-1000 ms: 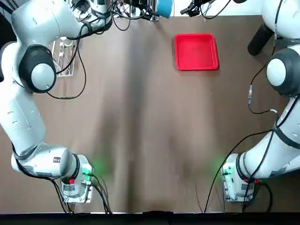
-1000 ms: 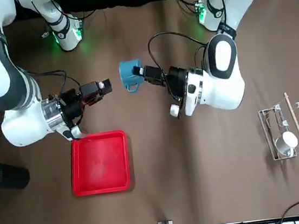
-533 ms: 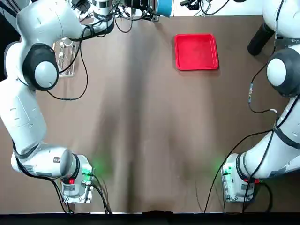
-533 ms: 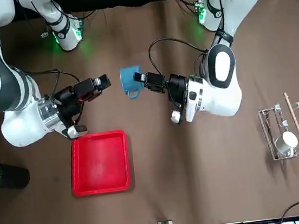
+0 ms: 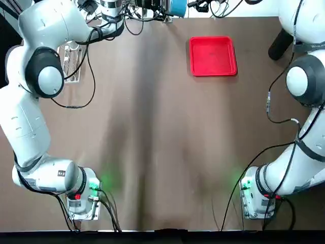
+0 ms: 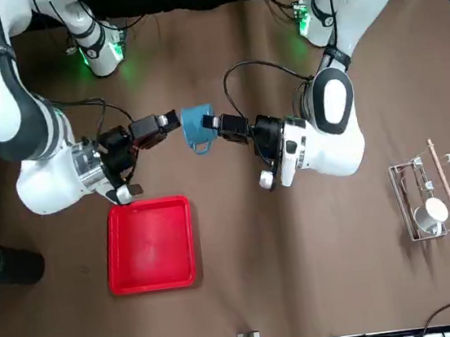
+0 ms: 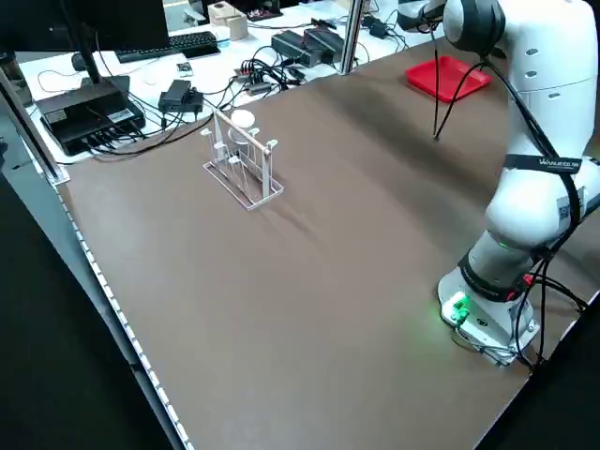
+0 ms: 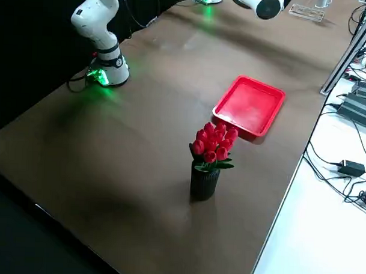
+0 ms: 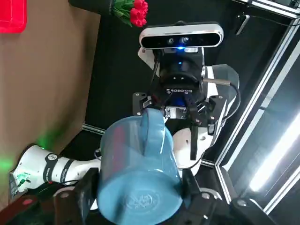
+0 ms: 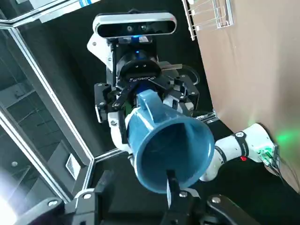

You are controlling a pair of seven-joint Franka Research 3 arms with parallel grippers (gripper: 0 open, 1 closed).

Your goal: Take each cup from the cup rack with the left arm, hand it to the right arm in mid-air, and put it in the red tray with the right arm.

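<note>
Meeting in mid-air: left gripper (image 6: 213,124) clamped on the blue cup (image 6: 196,126); right gripper (image 6: 171,121) spread around its rim.

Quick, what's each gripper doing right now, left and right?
Left gripper: shut on the blue cup, in mid-air.
Right gripper: open, one finger inside the cup's mouth.

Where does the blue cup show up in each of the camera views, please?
Top view: blue cup at the far edge, left of the red tray.
Front view: mid-air in the centre, between both grippers, above the tray.
Left side view: not visible.
Right side view: not visible.
Left wrist view: close, between the fingers.
Right wrist view: close, mouth toward the camera.
Shared landmark: the red tray.
</note>
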